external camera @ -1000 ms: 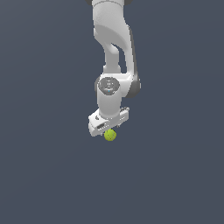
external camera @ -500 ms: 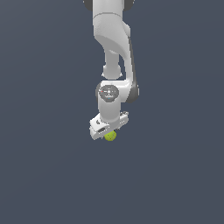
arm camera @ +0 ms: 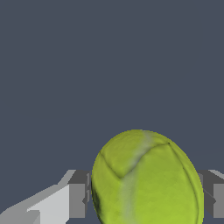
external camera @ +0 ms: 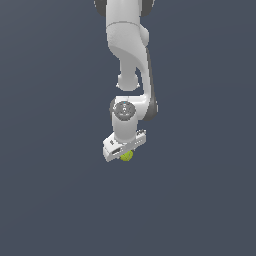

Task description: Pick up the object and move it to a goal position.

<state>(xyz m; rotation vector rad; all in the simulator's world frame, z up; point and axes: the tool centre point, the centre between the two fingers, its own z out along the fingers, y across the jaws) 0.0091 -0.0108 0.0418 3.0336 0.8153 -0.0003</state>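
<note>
While the arm hangs straight down, its fingers are clamped on the yellow-green ball. From the wrist, the ball fills the gap between both pads.

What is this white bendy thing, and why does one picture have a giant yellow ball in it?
The white bendy thing is a robot arm, drawn by a computer program rather than filmed in a real room. One picture looks at it from a camera standing apart from it. At the arm's lower end sits its pincer, which works like two fingers. It is squeezing a small yellow-green ball. The other picture comes from a camera on the robot's wrist, right next to the ball, so the ball looks huge there. The grey fingers press on both its sides. Around it there is only plain dark grey, with nothing else in view.
</note>
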